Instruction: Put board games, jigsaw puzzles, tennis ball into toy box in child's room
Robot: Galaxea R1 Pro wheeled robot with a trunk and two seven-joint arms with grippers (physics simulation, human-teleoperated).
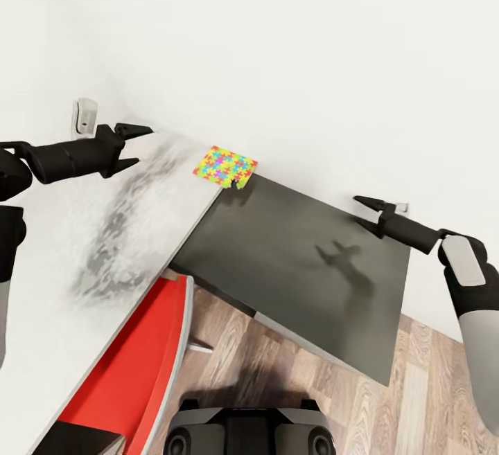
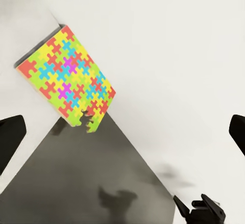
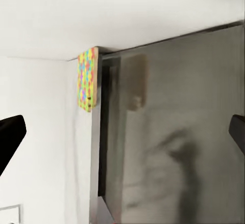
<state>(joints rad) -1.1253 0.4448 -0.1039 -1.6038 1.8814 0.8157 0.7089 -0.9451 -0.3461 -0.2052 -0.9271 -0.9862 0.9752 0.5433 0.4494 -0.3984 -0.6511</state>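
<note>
Surface point(image 1: 104, 233) under my left claw point(image 1: 133, 145) is white with grey mottling; a dark surface point(image 1: 305, 261) lies lower, beneath my right claw point(image 1: 372, 210), against a white wall point(image 1: 312, 60). Wood floor point(image 1: 229, 351) shows below, near a red panel point(image 1: 138, 365). Both claws are spread wide and hold nothing, touching nothing. Jigsaw puzzle point(image 1: 224, 167) lies ahead of my left claw at the white surface's far corner, overhanging the dark one. Open space lies between the claws.

Multicoloured jigsaw puzzle point(image 1: 225, 167), dark grey table point(image 1: 305, 268), red chair point(image 1: 132, 365), wood-grain floor point(image 1: 388, 406)
</note>
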